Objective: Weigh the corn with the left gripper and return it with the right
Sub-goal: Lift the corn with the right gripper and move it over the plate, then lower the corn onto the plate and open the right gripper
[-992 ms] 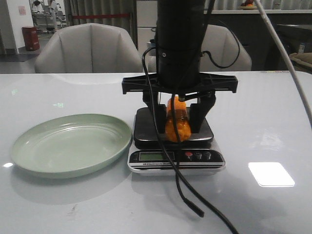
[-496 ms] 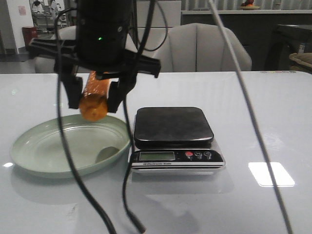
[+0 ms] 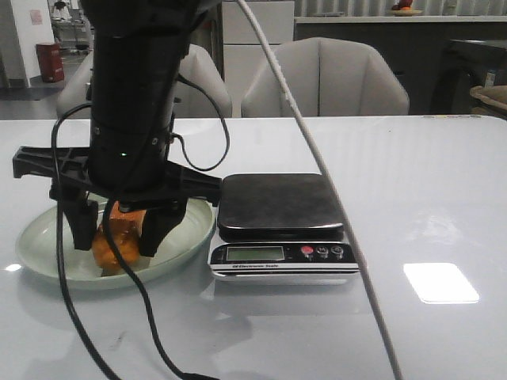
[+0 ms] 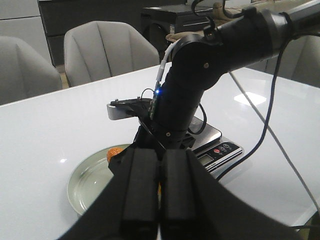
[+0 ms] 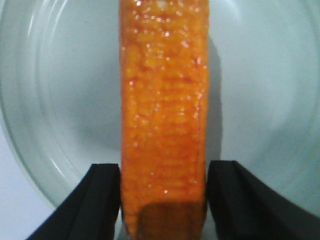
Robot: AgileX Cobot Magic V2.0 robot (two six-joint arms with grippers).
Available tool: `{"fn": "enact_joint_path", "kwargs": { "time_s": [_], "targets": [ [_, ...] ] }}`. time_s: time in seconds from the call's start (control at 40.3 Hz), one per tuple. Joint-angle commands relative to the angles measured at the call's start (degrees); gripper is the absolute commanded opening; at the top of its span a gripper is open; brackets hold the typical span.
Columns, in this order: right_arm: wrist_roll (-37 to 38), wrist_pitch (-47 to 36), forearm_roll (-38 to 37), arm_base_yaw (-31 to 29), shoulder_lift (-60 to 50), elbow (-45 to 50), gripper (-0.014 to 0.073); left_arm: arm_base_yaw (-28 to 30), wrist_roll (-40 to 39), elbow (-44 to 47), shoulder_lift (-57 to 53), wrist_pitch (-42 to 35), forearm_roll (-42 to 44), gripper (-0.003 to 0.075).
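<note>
The right gripper (image 3: 119,237) is down over the pale green plate (image 3: 190,226), clenched on the corn (image 3: 115,241). In the right wrist view the cob (image 5: 162,125) runs straight out from between the two black fingers (image 5: 100,200), each pressed against one of its sides, with the plate's bowl (image 5: 60,100) directly beneath. In the front view its lower end sits low inside the plate; whether it touches the plate floor cannot be told.

The main risk from here, as I judge it, lies in the release. If the jaws part while the cob is tilted or short of the plate floor, it could drop and roll across the shallow dish, perhaps over the low rim towards the scale (image 3: 281,218), which stands just beside the plate on the gripper's far side from the plate centre. Pressing lower could push the cob into the plate and shift or tip it. The thin cables (image 3: 127,317) trailing from the arm hang in front of the plate and could snag its edge during withdrawal.

The left gripper (image 4: 159,200) is held back, well apart from the plate, its two fingers slightly apart with nothing between them. Beyond the right arm (image 4: 200,90), the scale's platform (image 3: 277,202) is bare, and padded chairs (image 3: 325,79) stand past the table edge.
</note>
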Motion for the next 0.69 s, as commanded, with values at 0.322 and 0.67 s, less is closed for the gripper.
{"fn": "enact_joint_path", "kwargs": {
  "time_s": [0.322,0.67],
  "targets": [
    [-8.5,1.5,0.1,-1.0,-5.1,-8.3,0.0551,-0.3,0.0,-1.3,-0.9,-4.7,0.3,0.0134],
    [-27.6,13.3,0.5,-1.6,-12.8,-9.8,0.0551,-0.3,0.0,-1.3,-0.9,-4.7,0.3,0.0134]
  ]
}}
